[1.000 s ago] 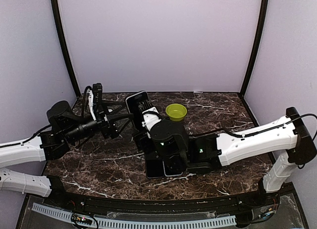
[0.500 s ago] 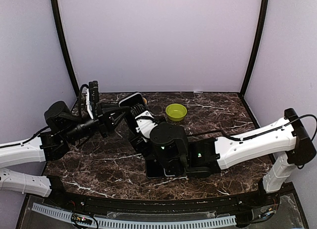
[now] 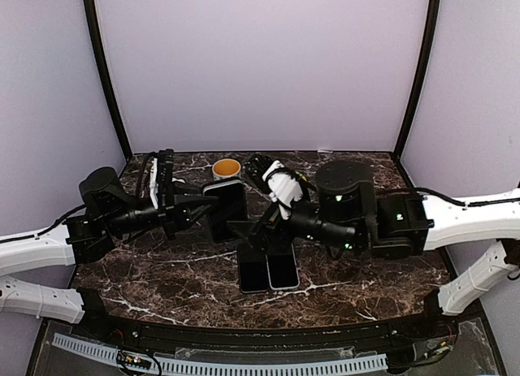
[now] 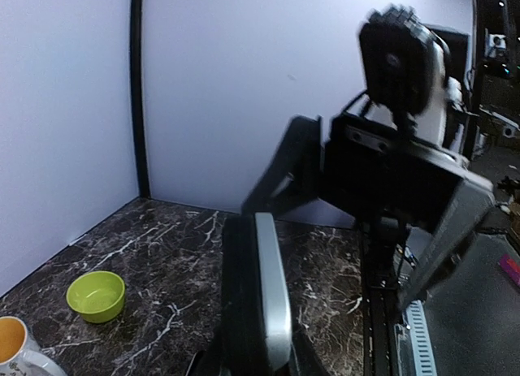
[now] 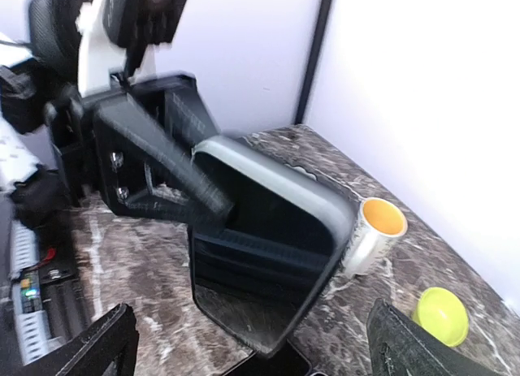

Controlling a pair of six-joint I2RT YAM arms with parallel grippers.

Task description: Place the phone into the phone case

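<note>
Since half a second ago the right arm has swung off to the right. That uncovers the mug [image 3: 226,168] at the back of the tabletop [image 3: 154,266], and the arm's big joint now sits right of centre. The left claw [image 3: 203,207] has carried the phone case [image 3: 227,212] forward and lower. It pinches the case by one edge and holds it upright off the marble, hollow side towards the right arm.

The right claw [image 5: 256,337] is spread wide. Its two fingertips show at the bottom corners of the right wrist view, with the case straight ahead between them but apart from both.

One dark phone-shaped slab [image 3: 253,272] and a second slab [image 3: 283,270] lie flat side by side, close to the front edge. I cannot tell which one is the phone. Bare marble lies open to the left of them, while the mug stands close behind the case near the back wall.

From above, the right wrist hides the green bowl [image 5: 439,315]. The right arm's dark fingers overlap the slabs' far ends, and whether they touch is unclear. The left wrist view shows the case edge-on with its lower end cut off, and the right arm is blurred behind it.
</note>
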